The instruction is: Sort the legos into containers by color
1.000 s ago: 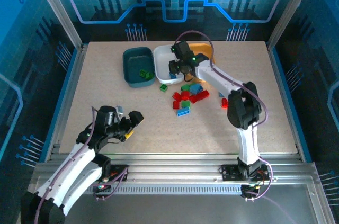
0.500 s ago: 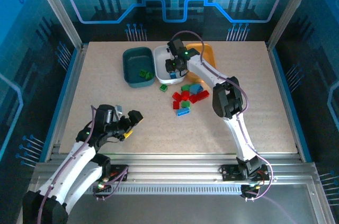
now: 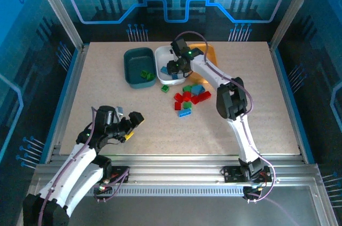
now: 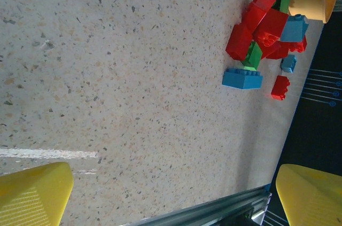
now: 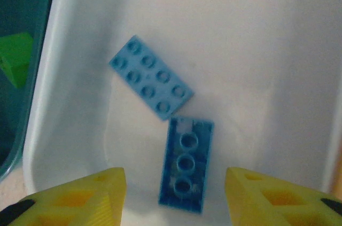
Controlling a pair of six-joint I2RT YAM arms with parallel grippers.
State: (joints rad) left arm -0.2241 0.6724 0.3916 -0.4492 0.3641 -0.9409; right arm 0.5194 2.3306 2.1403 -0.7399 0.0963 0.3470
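My right gripper (image 3: 173,69) hangs over the white tray (image 3: 162,58), open. In the right wrist view an upside-down blue brick (image 5: 186,164) lies loose on the white tray (image 5: 267,49) floor between the yellow fingers (image 5: 80,199), touching neither. A light blue plate (image 5: 151,77) lies stud side up just beyond it. The dark teal tray (image 3: 134,64) holds green bricks (image 3: 145,75). The orange-yellow tray (image 3: 209,53) is partly hidden behind the right arm. A pile of red, green and blue legos (image 3: 189,96) lies on the table. My left gripper (image 3: 133,123) rests open at the front left.
One green brick (image 3: 165,88) lies alone just in front of the white tray. In the left wrist view a blue brick (image 4: 242,78) and a small red brick (image 4: 279,87) sit at the pile's near edge. The table's metal front rail (image 4: 214,212) runs close under the left gripper.
The right arm's elbow swung in toward the trays and the right gripper shifted slightly left over the white tray. Its jaws have parted. The left arm has not moved.
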